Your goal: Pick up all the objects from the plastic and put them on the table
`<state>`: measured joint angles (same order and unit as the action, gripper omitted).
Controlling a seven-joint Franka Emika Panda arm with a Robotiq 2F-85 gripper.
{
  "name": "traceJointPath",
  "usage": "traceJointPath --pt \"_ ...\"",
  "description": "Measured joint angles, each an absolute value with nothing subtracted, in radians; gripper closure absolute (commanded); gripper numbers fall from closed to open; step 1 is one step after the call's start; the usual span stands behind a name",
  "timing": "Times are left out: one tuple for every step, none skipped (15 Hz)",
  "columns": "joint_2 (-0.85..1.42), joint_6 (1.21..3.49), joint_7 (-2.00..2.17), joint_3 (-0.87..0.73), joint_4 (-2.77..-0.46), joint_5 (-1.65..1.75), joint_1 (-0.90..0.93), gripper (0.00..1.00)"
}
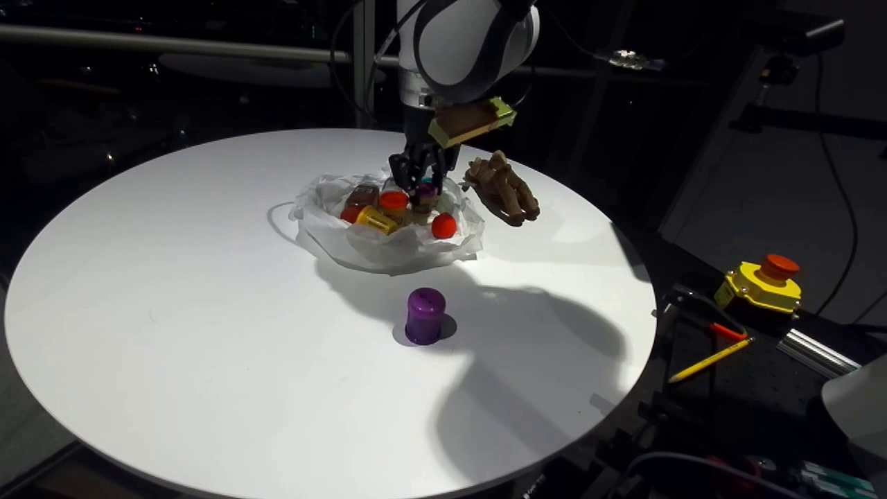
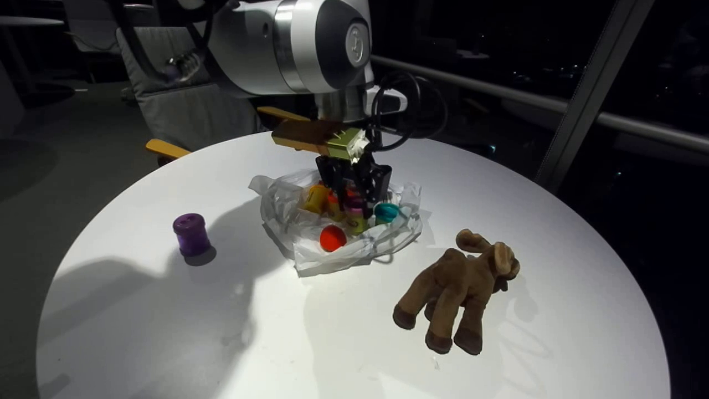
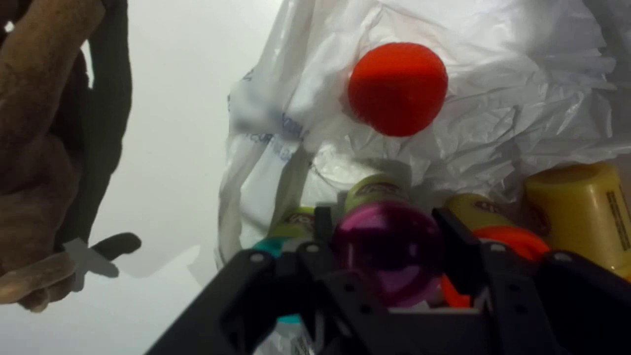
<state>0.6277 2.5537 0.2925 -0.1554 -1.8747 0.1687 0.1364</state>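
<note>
The bent arm (image 2: 304, 50) points its gripper (image 3: 386, 224) down, jaws clamped partway together.

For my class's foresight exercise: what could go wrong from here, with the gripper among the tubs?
The gripper flanks the purple-lidded tub, but a firm hold can't be confirmed, so that tub might slip. The orange-lidded tub and teal-lidded tub, close on either side, could get knocked. The crumpled plastic might snag and drag along.
</note>
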Motion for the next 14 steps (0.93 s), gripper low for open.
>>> traceJointPath --pt "0.606 2.547 0.295 -0.159 -1.883 0.172 0.143 0.72" --pt "0.575 2.531 0.298 -0.159 -1.898 0.172 0.149 0.72" --pt "0.538 2.512 0.299 -0.156 -1.919 0.172 0.154 0.72" --pt "0.49 2.489 0.299 -0.149 -1.951 0.172 0.159 0.72" --pt "0.443 2.47 0.299 -0.141 -1.989 0.172 0.164 0.72" --pt "0.393 2.452 0.299 -0.126 -2.032 0.171 0.165 0.72" --pt "0.345 2.44 0.299 -0.108 -2.081 0.17 0.165 0.72" --pt "0.299 2.436 0.301 -0.09 -2.133 0.169 0.166 0.72" --pt "0.259 2.436 0.308 -0.073 -2.186 0.169 0.166 0.72" --pt "0.226 2.441 0.32 -0.055 -2.237 0.169 0.166 0.72" --pt "0.202 2.452 0.338 -0.038 -2.286 0.169 0.166 0.72" --pt "0.186 2.477 0.359 -0.024 -2.331 0.17 0.167 0.72" --pt "0.179 2.513 0.38 -0.011 -2.373 0.17 0.167 0.72" --pt "0.179 2.556 0.4 -0.004 -2.409 0.172 0.167 0.72"
